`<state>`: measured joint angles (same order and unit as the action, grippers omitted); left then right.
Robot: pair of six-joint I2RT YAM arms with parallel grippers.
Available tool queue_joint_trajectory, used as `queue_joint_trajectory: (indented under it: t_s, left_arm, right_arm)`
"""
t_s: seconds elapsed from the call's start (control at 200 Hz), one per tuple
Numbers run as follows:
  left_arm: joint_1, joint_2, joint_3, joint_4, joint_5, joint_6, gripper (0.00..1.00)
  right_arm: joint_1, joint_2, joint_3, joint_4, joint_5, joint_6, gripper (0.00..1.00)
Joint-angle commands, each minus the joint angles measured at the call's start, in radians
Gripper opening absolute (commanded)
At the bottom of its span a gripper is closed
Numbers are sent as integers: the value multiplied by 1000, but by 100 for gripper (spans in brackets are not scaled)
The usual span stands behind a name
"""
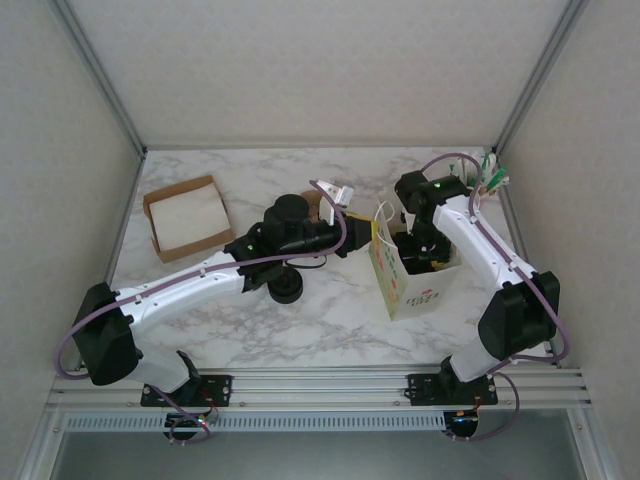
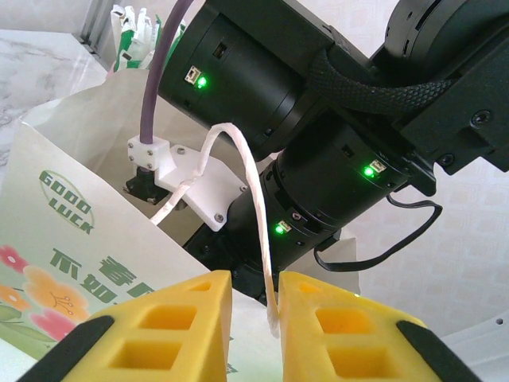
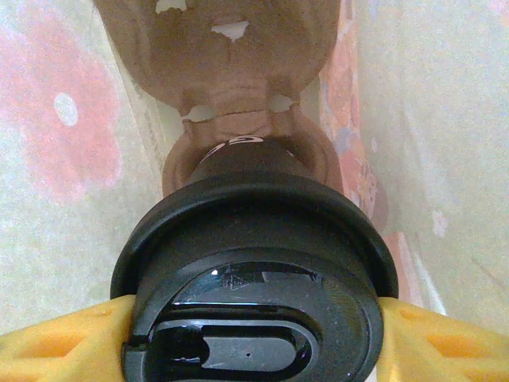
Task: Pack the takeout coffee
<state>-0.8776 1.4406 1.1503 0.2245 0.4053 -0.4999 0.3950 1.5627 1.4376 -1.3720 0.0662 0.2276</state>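
One paper bag (image 1: pixel 415 288), printed "GOOD LUCK" in green, stands at three o'clock on the bench (image 1: pixel 250 170). Left jaws are part open around its white cord handle (image 2: pixel 260 231); right jaws clasp the one takeout coffee (image 3: pixel 254 270) inside it.

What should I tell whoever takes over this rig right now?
Left gripper: part open around the white string handle of the paper bag, not yet holding that side up.
Right gripper: inside the bag, shut on the takeout coffee, lid on.
Done: the coffee is down in the bag, just above a brown holder.
Unclear: whether the cup is seated in the holder.
Left: probably grip the handle, seat the cup, open the right gripper, lift that arm out, then release the handle.
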Motion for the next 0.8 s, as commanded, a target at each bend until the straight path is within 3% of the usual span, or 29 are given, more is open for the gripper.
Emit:
queue_joint_trajectory:
  t_s: [0.0,0.796]
  left_arm:
    - [-7,-20,0,29,-10,12,22]
    - [-7,-22,0,24,-15,16,22]
  right_arm:
    - [-8,7,1,-21,-1,-4,68]
    - [-7,11,4,-12,-2,-5,68]
